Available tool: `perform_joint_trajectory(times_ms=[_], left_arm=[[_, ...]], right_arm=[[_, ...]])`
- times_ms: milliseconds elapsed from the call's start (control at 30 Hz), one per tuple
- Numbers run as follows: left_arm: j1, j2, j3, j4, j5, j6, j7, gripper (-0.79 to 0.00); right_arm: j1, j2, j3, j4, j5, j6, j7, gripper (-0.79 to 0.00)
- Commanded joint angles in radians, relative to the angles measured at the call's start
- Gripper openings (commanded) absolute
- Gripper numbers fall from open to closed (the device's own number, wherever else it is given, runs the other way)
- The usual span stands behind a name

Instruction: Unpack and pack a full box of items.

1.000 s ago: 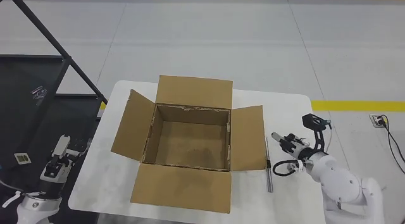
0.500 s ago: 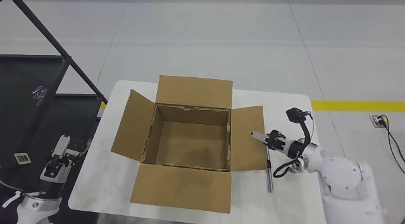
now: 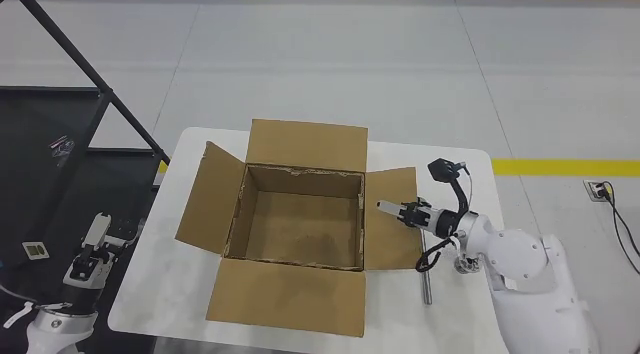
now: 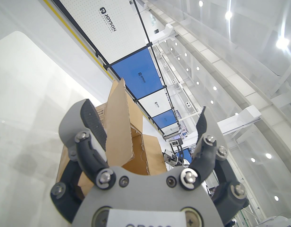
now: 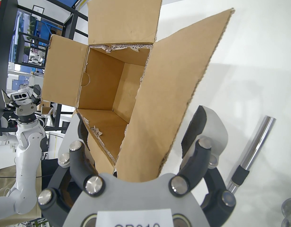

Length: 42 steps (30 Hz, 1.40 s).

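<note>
An open cardboard box (image 3: 300,224) stands mid-table with all four flaps spread, and the part of its inside that I can see looks bare (image 5: 107,88). My right gripper (image 3: 392,209) is at the box's right flap (image 5: 178,81). It is open (image 5: 140,128), with the flap's edge between its wide-apart fingers (image 5: 202,124). My left gripper (image 4: 145,119) is open and holds nothing. It hangs low, off the table's left side (image 3: 98,224), pointing upward.
A metal rod with a dark grip (image 3: 425,272) (image 5: 254,147) lies on the white table (image 3: 460,169) just right of the box. A small metal spool (image 5: 289,207) sits beside it. A black frame (image 3: 90,84) stands to the left.
The right arm has swung left from the table's right side, past the rod, so its gripper now sits at the box's right flap. The left arm and box have not moved.
</note>
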Motion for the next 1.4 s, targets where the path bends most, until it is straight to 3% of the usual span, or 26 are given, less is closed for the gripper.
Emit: perform_joint_trajectory(times_ms=[0, 833, 1133, 1367], left_arm=[[0.0, 0.0, 0.0, 0.0, 0.0, 0.0, 0.0, 0.0], [0.0, 0.0, 0.0, 0.0, 0.0, 0.0, 0.0, 0.0], [0.0, 0.0, 0.0, 0.0, 0.0, 0.0, 0.0, 0.0], [0.0, 0.0, 0.0, 0.0, 0.0, 0.0, 0.0, 0.0]], right_arm=[[0.005, 0.001, -0.013, 0.0, 0.0, 0.003, -0.005, 0.0], [0.082, 0.019, -0.144, 0.034, -0.011, 0.039, -0.043, 0.0], [-0.016, 0.047, -0.047, -0.046, -0.01, 0.029, -0.04, 0.0], [-0.16, 0.08, 0.03, -0.161, -0.182, -0.034, -0.005, 0.0]])
